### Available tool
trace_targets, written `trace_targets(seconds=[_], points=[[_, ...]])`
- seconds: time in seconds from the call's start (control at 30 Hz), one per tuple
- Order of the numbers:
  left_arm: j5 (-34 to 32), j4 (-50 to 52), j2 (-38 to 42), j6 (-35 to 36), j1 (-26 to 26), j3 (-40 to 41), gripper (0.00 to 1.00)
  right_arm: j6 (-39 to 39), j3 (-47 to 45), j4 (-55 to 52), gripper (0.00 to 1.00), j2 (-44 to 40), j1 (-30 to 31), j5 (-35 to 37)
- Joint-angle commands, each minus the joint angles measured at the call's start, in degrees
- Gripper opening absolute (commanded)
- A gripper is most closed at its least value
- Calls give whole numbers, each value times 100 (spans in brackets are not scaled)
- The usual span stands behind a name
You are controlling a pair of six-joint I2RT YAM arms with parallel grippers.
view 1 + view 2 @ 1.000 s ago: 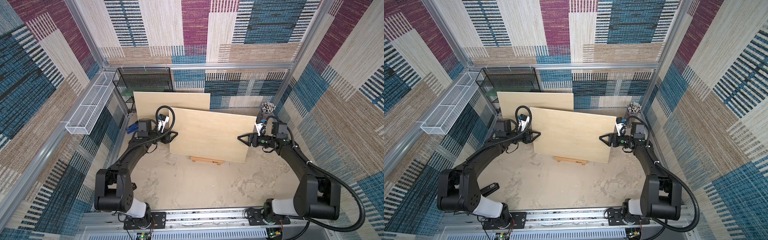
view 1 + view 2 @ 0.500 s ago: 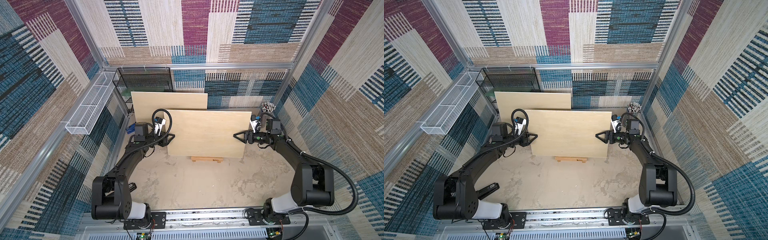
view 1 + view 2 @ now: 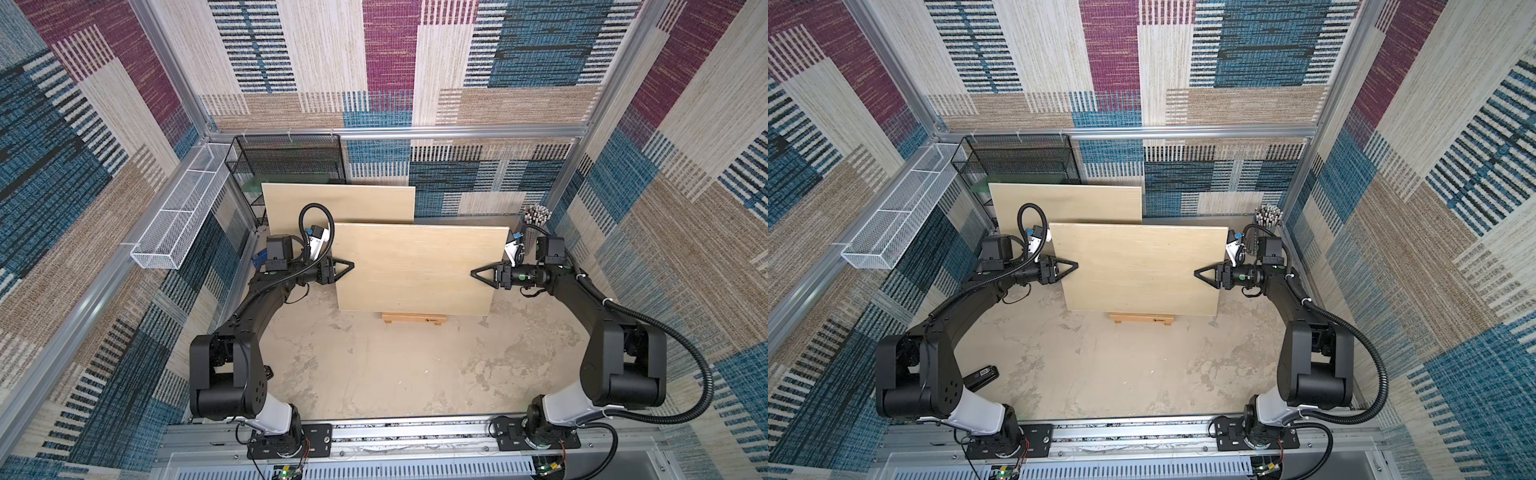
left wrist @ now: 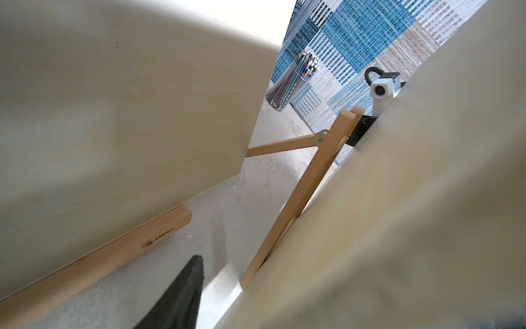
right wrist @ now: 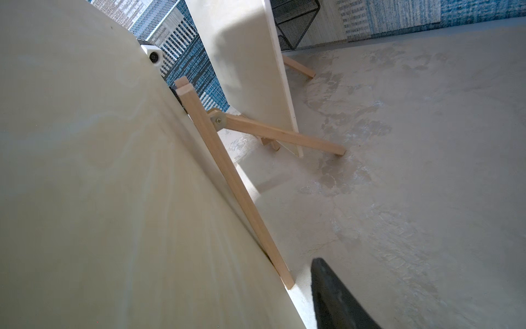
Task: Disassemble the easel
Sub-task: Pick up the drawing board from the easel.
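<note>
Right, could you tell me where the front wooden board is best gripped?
By its short side edges at mid-height, left gripper and right gripper coming in sideways: the front board is wide, thin and leans on the easel, both edges free.

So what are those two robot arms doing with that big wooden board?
Their job is to take the board off its little wooden stand. The left fingers reach around one side edge and the right fingers around the other. The board sits level, right at the stand's ledge; I can't tell if it is squeezed tight or lifted clear. A second board stands behind it.
</note>
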State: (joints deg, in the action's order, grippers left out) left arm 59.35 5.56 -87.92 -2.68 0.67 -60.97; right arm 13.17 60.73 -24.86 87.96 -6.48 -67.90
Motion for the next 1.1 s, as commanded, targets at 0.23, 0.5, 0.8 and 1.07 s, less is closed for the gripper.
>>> trace_targets(seconds=[0.23, 0.5, 0.8, 1.07], points=[[1185, -616, 118, -551, -84, 59, 34, 465, 84, 66, 42, -105, 124, -544], [1147, -627, 101, -652, -177, -121, 11, 357, 227, -8, 25, -356, 134, -595], [1311, -1037, 256, -1228, -248, -179, 6, 171, 146, -201, 3, -950, 86, -549], [1104, -1739, 290, -1950, -295, -37, 35, -217, -235, -165, 0, -1402, -204, -590]])
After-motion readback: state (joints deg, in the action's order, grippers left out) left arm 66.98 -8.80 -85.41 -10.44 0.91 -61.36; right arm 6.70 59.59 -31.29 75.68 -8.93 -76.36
